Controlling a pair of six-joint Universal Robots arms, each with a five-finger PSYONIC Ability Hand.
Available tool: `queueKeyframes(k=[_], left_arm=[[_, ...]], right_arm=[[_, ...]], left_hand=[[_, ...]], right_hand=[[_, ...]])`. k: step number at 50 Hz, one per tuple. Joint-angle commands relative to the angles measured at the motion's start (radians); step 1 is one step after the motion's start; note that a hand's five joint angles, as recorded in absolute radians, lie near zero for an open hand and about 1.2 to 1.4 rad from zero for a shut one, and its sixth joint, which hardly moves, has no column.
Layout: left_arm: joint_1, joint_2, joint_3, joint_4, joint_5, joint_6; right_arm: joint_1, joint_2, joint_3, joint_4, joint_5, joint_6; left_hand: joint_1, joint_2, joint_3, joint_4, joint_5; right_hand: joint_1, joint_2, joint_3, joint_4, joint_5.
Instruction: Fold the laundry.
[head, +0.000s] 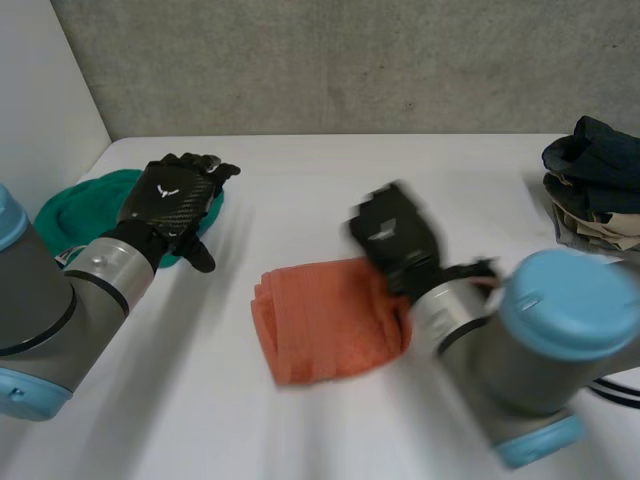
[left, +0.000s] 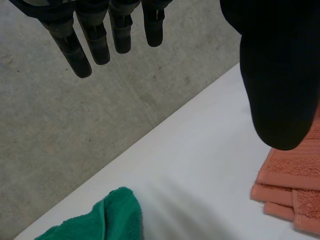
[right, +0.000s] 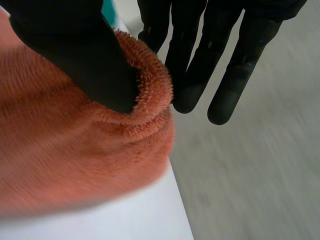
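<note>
Now | one orange terry towel pinched by right robot hand | one green terry towel | left robot hand spread, empty

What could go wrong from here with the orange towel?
The right hand pinches only the rim of the orange towel, so it could slip free. The left hand hangs open by the green towel, away from the folded stack, so a pull might drag or undo the layers.
</note>
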Motion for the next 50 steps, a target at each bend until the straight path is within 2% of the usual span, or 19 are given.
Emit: queueKeyframes(k=[1, 3, 4, 5, 7, 9, 11, 13, 14, 18, 23, 27, 34, 38, 44, 47, 50], left_arm=[[-0.002, 0.017, -0.007, -0.009, -0.009, -0.063], [-0.006, 0.025, -0.007, -0.011, -0.011, -0.111], [-0.010, 0.026, -0.005, -0.012, -0.011, -0.131], [-0.013, 0.031, -0.004, -0.012, -0.012, -0.146], [-0.026, 0.039, 0.001, -0.014, -0.020, -0.184], [-0.049, 0.042, 0.013, -0.014, -0.044, -0.210], [-0.068, 0.040, 0.019, -0.014, -0.067, -0.215], [-0.124, 0.029, 0.047, -0.015, -0.127, -0.221], [-0.141, 0.026, 0.053, -0.015, -0.146, -0.221], [-0.233, -0.035, 0.084, -0.018, -0.236, -0.220], [-0.367, -0.157, 0.114, -0.076, -0.349, -0.223], [-0.401, -0.233, 0.099, -0.106, -0.426, -0.226], [-0.419, -0.302, 0.059, -0.106, -0.489, -0.221], [-0.402, -0.303, 0.045, -0.104, -0.491, -0.212], [-0.312, -0.251, 0.036, -0.106, -0.474, -0.204], [-0.272, -0.179, 0.039, -0.106, -0.428, -0.191], [-0.232, -0.129, 0.056, -0.106, -0.323, -0.174]], right_arm=[[0.207, 0.193, -0.061, 0.098, -0.123, -0.047], [0.204, 0.196, -0.064, 0.124, -0.113, -0.041], [0.199, 0.188, -0.064, 0.144, -0.109, -0.021], [0.190, 0.182, -0.064, 0.148, -0.106, -0.004], [0.182, 0.167, -0.062, 0.144, -0.103, 0.048], [0.124, 0.112, -0.061, 0.144, -0.098, 0.165], [0.055, 0.037, -0.066, 0.154, -0.100, 0.316], [-0.013, -0.026, -0.078, 0.169, -0.104, 0.511], [-0.028, -0.032, -0.090, 0.195, -0.104, 0.580], [-0.057, 0.025, -0.166, 0.322, -0.107, 0.698], [-0.091, 0.151, -0.283, 0.491, -0.104, 0.694], [-0.100, 0.240, -0.368, 0.571, -0.121, 0.664], [-0.102, 0.336, -0.449, 0.603, -0.101, 0.590], [-0.105, 0.320, -0.444, 0.606, -0.086, 0.498], [-0.099, 0.208, -0.362, 0.580, -0.046, 0.400], [-0.091, 0.144, -0.276, 0.502, -0.047, 0.384], [-0.082, 0.098, -0.158, 0.392, -0.047, 0.372]], left_hand=[[0.008, -0.015, -0.019, -0.008, -0.028], [0.011, -0.012, -0.016, -0.005, -0.025], [0.014, -0.009, -0.013, -0.002, -0.022], [0.014, -0.009, -0.013, -0.002, -0.022], [0.020, -0.003, -0.007, 0.004, -0.016], [0.026, 0.003, -0.001, 0.009, -0.010], [0.028, 0.006, 0.002, 0.012, -0.007], [0.052, 0.029, 0.025, 0.036, 0.016], [0.052, 0.029, 0.025, 0.036, 0.016], [0.052, 0.029, 0.025, 0.036, 0.016], [0.052, 0.029, 0.025, 0.036, 0.016], [0.049, 0.026, 0.022, 0.033, 0.013], [0.052, 0.029, 0.025, 0.036, 0.016], [0.055, 0.032, 0.028, 0.039, 0.019], [0.043, 0.021, 0.017, 0.027, 0.007], [0.031, 0.009, 0.005, 0.015, -0.005], [0.011, -0.012, -0.016, -0.005, -0.025]], right_hand=[[0.255, 0.154, 0.130, 0.121, 0.156], [-0.204, -0.305, -0.329, -0.338, -0.303], [-0.860, -0.962, -0.986, -0.995, -0.959], [-0.889, -0.990, -1.014, -1.024, -0.988], [-0.889, -0.990, -1.014, -1.024, -0.988], [-0.889, -0.990, -1.014, -1.024, -0.988], [-0.889, -0.990, -1.014, -1.024, -0.988], [-0.889, -0.990, -1.014, -1.024, -0.988], [-0.889, -0.990, -1.014, -1.024, -0.988], [-0.889, -0.990, -1.014, -1.024, -0.988], [-0.889, -0.990, -1.014, -1.024, -0.988], [-0.889, -0.990, -1.014, -1.024, -0.988], [-0.889, -0.990, -1.014, -1.024, -0.988], [-0.889, -0.990, -1.014, -1.024, -0.988], [-0.889, -0.990, -1.014, -1.024, -0.988], [-0.889, -0.990, -1.014, -1.024, -0.988], [-0.889, -0.990, -1.014, -1.024, -0.988]])
